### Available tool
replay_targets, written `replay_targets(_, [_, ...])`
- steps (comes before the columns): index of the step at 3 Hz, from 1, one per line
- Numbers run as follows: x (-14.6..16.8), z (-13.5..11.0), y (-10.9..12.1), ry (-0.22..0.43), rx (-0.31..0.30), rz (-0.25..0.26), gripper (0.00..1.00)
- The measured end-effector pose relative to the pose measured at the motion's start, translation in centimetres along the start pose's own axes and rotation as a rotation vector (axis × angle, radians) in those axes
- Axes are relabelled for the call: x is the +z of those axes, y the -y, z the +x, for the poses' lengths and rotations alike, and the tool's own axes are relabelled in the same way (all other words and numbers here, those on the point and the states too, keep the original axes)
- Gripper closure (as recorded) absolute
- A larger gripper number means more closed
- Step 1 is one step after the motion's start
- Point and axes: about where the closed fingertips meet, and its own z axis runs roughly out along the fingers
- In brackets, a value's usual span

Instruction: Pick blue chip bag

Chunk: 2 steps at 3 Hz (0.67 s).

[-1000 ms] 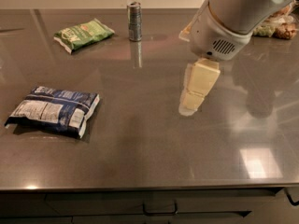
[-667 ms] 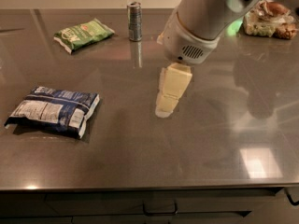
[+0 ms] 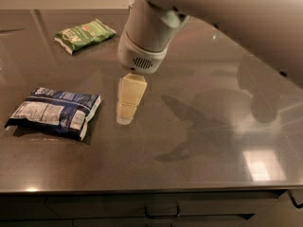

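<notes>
- We see the blue bag [image 3: 54, 111] lying flat on the grey counter [image 3: 199, 169], near its left front edge, with the white label panel facing up at the bag's left end.
- The gripper [image 3: 126, 118] hangs tip-down just right of the blue bag, close to it but not touching it.
- The gripper is wide open; from this angle it reads as one cream-coloured column. We see nothing held in it.
- The tip of the gripper is well above the counter surface.
- The white arm [image 3: 151, 32] comes in from the upper right and ends directly above the gripper.
- A green bag [image 3: 84, 34] lies at the far left of the counter, well apart from the blue bag and the gripper.
- The arm's shadow [image 3: 189, 126] falls on the counter to the right of the gripper.
</notes>
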Motion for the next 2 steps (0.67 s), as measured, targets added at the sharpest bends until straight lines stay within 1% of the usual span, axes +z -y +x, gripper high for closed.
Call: replay_targets(2, [5.9, -3.5, 0.9, -0.004, -0.008, -0.055, 0.00])
